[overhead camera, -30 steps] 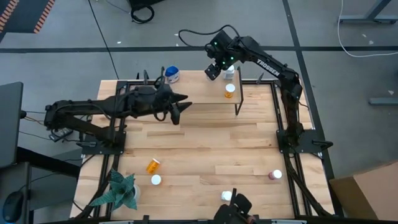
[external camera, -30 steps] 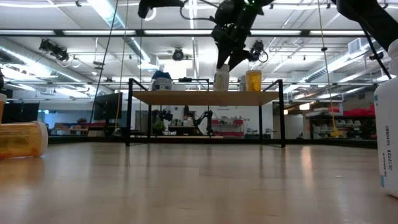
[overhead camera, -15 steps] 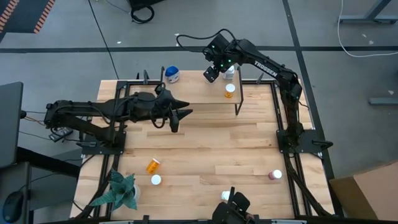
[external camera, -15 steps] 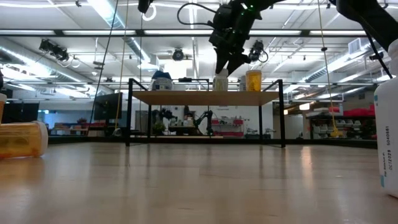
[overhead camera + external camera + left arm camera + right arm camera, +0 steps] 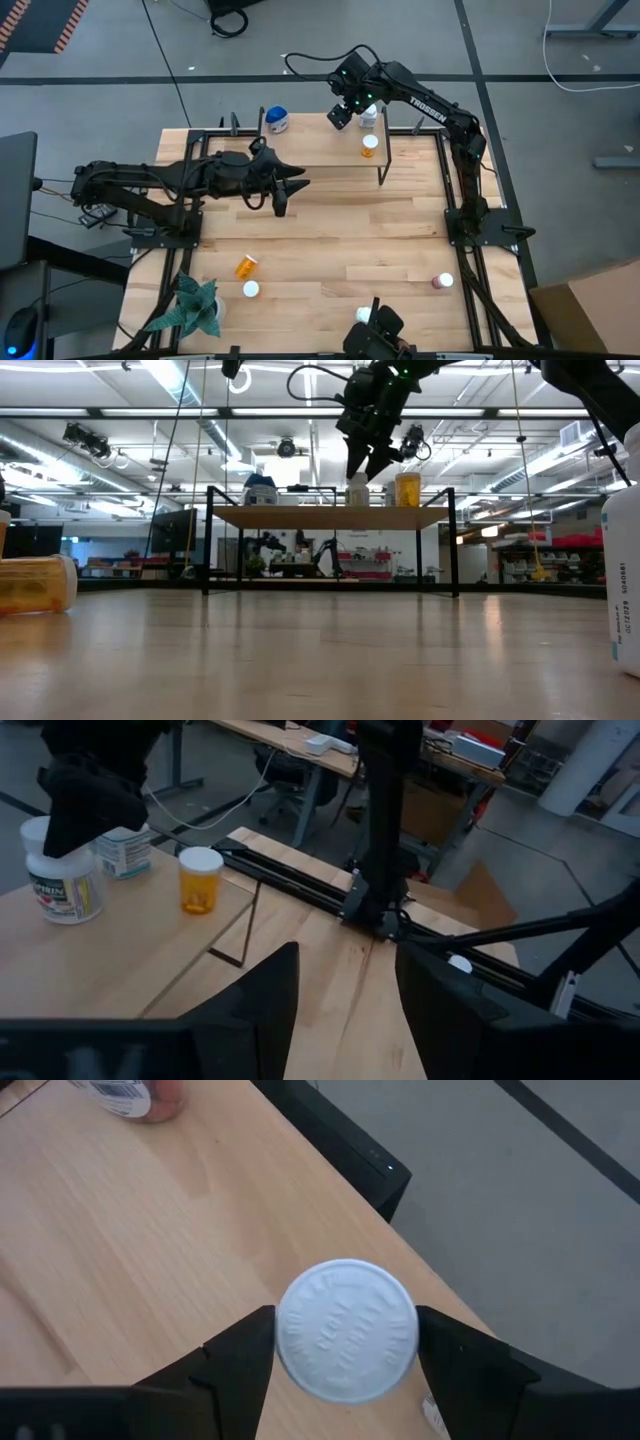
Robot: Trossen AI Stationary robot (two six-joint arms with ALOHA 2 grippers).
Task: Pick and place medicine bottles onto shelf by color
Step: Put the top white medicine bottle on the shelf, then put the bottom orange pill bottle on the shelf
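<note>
The shelf (image 5: 320, 152) stands at the table's far side, and it also shows in the low view (image 5: 300, 517). On it stand a blue-lidded bottle (image 5: 277, 120), an orange bottle (image 5: 370, 145), a white bottle (image 5: 369, 115) and a second white bottle (image 5: 357, 490). My right gripper (image 5: 340, 112) is over that second bottle at the shelf's far edge, part open around its cap (image 5: 346, 1330). My left gripper (image 5: 290, 183) is open and empty, above the table just in front of the shelf. My right gripper has the white bottle's round cap (image 5: 290, 1320) between its two fingers, one on each side of the rim. The fingers come from above, pointing down. The bottle is upright with its base on the shelf's top board (image 5: 60, 915).
On the table's near half lie an orange bottle on its side (image 5: 245, 266), a white-capped bottle (image 5: 251, 289), a dark red bottle (image 5: 442, 282) and a white bottle (image 5: 365, 315). A green plant (image 5: 195, 305) stands at the near left corner.
My right gripper, still on the white bottle's cap, has shifted slightly over the shelf's far edge, and the bottle now stands lower on the board. My left gripper has dipped a little toward the table's near edge.
</note>
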